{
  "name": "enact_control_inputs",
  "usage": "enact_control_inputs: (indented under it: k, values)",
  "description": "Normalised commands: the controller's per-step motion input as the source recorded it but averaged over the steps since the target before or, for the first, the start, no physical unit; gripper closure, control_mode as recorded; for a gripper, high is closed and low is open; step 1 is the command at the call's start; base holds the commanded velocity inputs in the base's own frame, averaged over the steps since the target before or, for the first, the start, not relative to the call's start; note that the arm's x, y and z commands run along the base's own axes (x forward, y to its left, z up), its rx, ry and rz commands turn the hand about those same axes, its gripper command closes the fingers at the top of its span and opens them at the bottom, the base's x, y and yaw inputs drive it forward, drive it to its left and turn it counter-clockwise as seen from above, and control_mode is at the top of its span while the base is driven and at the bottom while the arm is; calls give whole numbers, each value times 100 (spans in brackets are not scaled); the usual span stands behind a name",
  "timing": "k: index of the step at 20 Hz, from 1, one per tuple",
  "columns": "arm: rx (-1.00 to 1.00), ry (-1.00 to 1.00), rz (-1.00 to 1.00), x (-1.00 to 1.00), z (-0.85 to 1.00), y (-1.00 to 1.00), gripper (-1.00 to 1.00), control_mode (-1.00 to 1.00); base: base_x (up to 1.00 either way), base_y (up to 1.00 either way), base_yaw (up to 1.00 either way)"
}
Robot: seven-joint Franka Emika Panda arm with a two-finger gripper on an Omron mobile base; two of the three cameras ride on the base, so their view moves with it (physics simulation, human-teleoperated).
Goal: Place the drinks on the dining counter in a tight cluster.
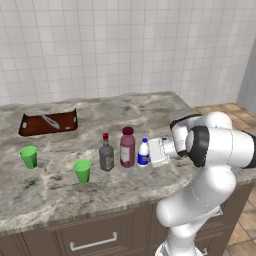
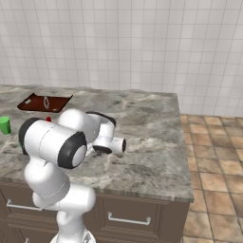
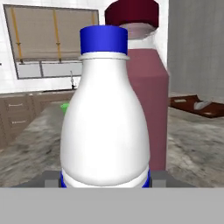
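Observation:
Three drinks stand side by side on the dining counter [image 1: 150,107]: a grey-brown bottle with a red cap [image 1: 106,155], a taller maroon bottle [image 1: 127,148] and a small white bottle with a blue cap [image 1: 143,151]. My gripper [image 1: 147,155] reaches in from the right, level with the counter, and is shut on the white bottle. In the hand view the white bottle [image 3: 105,113] stands upright between the fingers, with the maroon bottle [image 3: 153,96] close behind it. From the right base view my arm hides the bottles except the red cap [image 2: 48,118].
Two green cups [image 1: 29,156] [image 1: 82,170] stand left of the bottles. A dark brown tray [image 1: 48,122] holding a silver utensil lies at the back left. The counter ends just right of my arm, over tiled floor [image 2: 213,142].

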Motion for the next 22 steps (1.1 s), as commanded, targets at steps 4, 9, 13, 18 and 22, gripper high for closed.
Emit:
enact_control_inputs:
  k: [4,9,13,18,22]
  values:
    - [0,0,0,4,-12,0,100,-100,0,0,0]
    - [0,0,1,23,1,-20,100,-100,0,0,0]
    - [0,2,4,58,1,-20,100,-100,0,0,0]
    - [0,0,5,37,-3,-7,100,-100,0,0,0]
    - [0,-1,1,1,-27,0,100,-100,0,0,0]
